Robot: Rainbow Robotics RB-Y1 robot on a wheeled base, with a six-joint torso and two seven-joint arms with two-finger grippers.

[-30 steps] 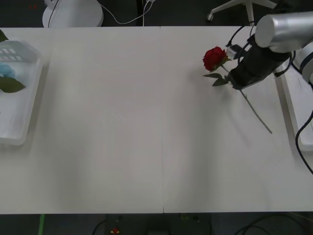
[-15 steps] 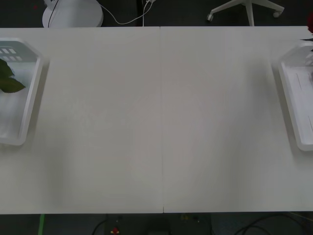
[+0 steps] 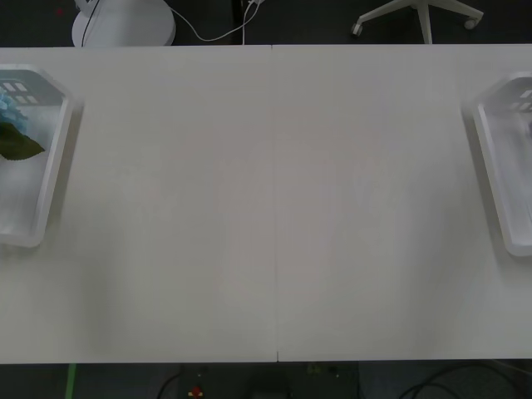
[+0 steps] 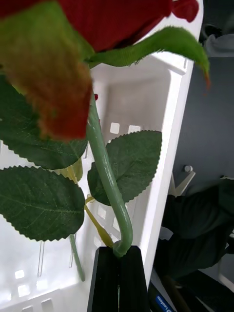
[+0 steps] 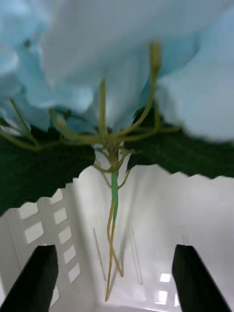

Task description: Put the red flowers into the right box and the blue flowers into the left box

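Note:
A red flower [image 4: 112, 19] looms close in the right wrist view, and my right gripper [image 4: 118, 265] is shut partway along its green stem [image 4: 105, 175]. Behind it lies the white right box [image 4: 168, 161], which shows at the table's right edge [image 3: 492, 158] in the front view. More green leaves [image 4: 39, 202] and thin stems hang over the box floor. A pale blue flower [image 5: 97, 53] lies in the left box [image 5: 161, 214], its tan stem pointing toward my open left gripper [image 5: 114, 258], which touches nothing. The front view shows that blue flower [image 3: 7, 104] in the left box [image 3: 51, 158].
The white table [image 3: 274, 208] stretches between the two boxes. Beyond its far edge are a round white base [image 3: 125, 25] with a cable and a white chair base [image 3: 416, 17]. Dark objects show outside the right box's rim.
A second ago my right arm held the red flower above the table's right part; it has since moved out of the front view toward the right box. The blue cluster shifted slightly in the left box.

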